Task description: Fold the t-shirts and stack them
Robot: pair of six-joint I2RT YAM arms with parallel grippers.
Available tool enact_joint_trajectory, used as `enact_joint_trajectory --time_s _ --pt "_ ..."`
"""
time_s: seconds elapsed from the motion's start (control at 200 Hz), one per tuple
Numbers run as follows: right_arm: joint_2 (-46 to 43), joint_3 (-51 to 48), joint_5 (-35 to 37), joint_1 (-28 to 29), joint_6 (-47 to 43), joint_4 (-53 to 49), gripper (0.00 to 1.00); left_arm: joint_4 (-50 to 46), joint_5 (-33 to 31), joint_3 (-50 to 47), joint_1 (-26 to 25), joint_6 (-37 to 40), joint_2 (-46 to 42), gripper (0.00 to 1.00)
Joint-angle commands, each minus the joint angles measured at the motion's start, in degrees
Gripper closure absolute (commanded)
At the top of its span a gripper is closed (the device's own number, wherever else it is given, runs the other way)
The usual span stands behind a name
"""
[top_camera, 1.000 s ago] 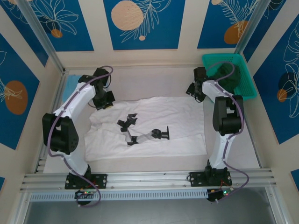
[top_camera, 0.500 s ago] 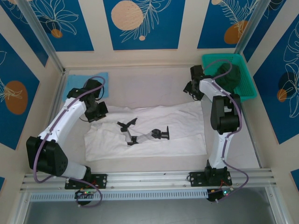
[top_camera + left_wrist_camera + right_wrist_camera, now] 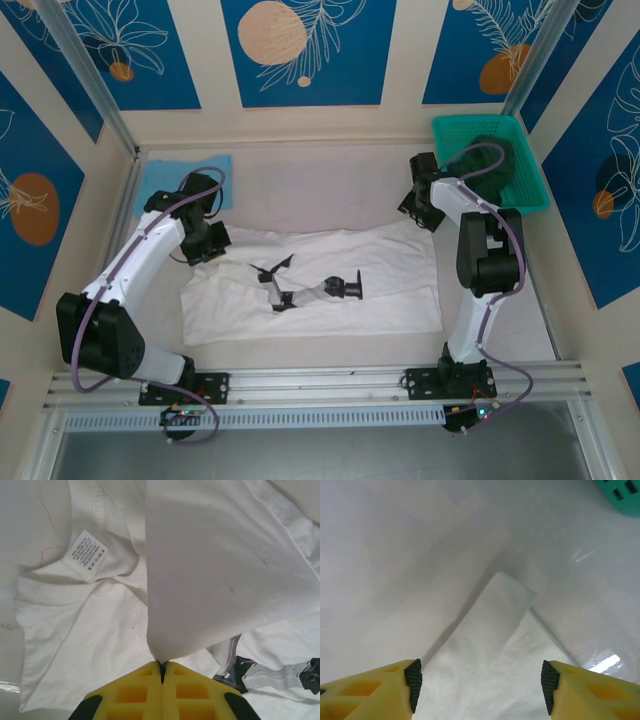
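The white t-shirt (image 3: 330,285) lies spread in the middle of the table (image 3: 320,180), and the light-blue t-shirt (image 3: 185,172) sits at its far left corner. A clean fold likely needs both far corners carried evenly toward the near hem. The left claw (image 3: 161,665) is clamped on a lifted flap of the white t-shirt. The right claw (image 3: 480,680) hangs wide over that shirt's far right corner.
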Motion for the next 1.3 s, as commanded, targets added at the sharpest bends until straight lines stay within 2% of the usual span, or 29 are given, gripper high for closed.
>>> enact_joint_trajectory --time_s 0.0,0.155,0.28,0.495,0.645,0.8,0.97,1.065,1.15,1.295 --pt "-1.22 -1.09 0.82 -0.47 1.62 1.16 0.34 -1.86 -0.06 1.13 0.44 0.33 0.74 1.00" --pt "-0.22 -2.62 1.34 -0.82 1.23 5.32 0.40 -1.86 0.03 1.84 0.44 0.97 1.41 1.00" --pt "0.42 -2.76 1.09 -1.47 0.73 8.13 0.48 -1.77 0.33 2.83 0.44 1.20 1.96 1.00" --pt "2.34 -0.92 0.86 -1.51 0.39 8.15 0.62 -1.86 0.38 3.59 0.46 1.48 2.51 1.00" --pt "2.53 -0.71 1.47 -1.52 1.15 6.70 0.63 -1.95 0.12 3.82 0.53 1.65 2.60 1.00" --pt "3.38 0.17 1.47 -1.65 1.71 5.36 0.71 -1.86 0.20 4.03 0.53 1.64 2.77 1.00" --pt "3.43 -0.03 0.70 -2.11 1.62 5.99 0.89 -1.87 0.03 4.74 0.47 1.77 3.26 1.00" --pt "3.54 0.21 0.47 -2.14 1.57 5.89 0.96 -1.68 0.13 5.07 0.50 1.84 3.71 1.00" --pt "3.20 0.22 0.12 -2.14 1.55 6.11 1.00 -1.43 0.03 5.52 0.48 2.00 4.21 1.00" --pt "1.63 1.39 -1.68 -1.94 0.94 5.48 1.00 -0.60 -0.62 9.29 0.79 2.90 7.06 1.00"
